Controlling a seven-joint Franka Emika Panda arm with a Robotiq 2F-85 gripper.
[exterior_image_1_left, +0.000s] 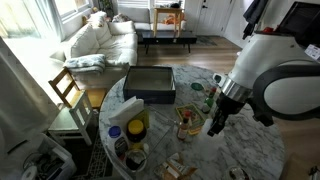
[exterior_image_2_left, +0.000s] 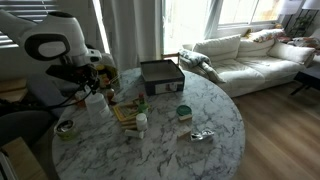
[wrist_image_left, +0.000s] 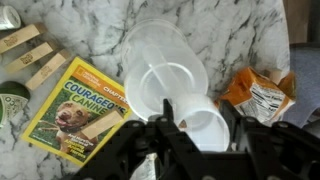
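My gripper (wrist_image_left: 198, 128) has a finger on each side of a white plastic cup (wrist_image_left: 207, 122) and is shut on it, holding it well above the marble table (wrist_image_left: 240, 30). Right below and beyond the cup lies a clear round plastic container (wrist_image_left: 158, 58). A yellow "Courageous Canine" book (wrist_image_left: 72, 108) lies to its left and an orange snack bag (wrist_image_left: 256, 94) to its right. In both exterior views the gripper (exterior_image_1_left: 216, 122) (exterior_image_2_left: 93, 88) hangs over the cluttered side of the round table.
A black box (exterior_image_1_left: 150, 83) (exterior_image_2_left: 160, 75) sits near the table's edge. Wooden blocks (wrist_image_left: 30, 55), a green-lidded jar (exterior_image_2_left: 184, 112), a small white bottle (exterior_image_2_left: 142, 122), a foil wrapper (exterior_image_2_left: 202, 135) and a yellow bottle (exterior_image_1_left: 135, 128) are scattered about. A wooden chair (exterior_image_1_left: 68, 90) and a white sofa (exterior_image_2_left: 250, 55) stand beyond.
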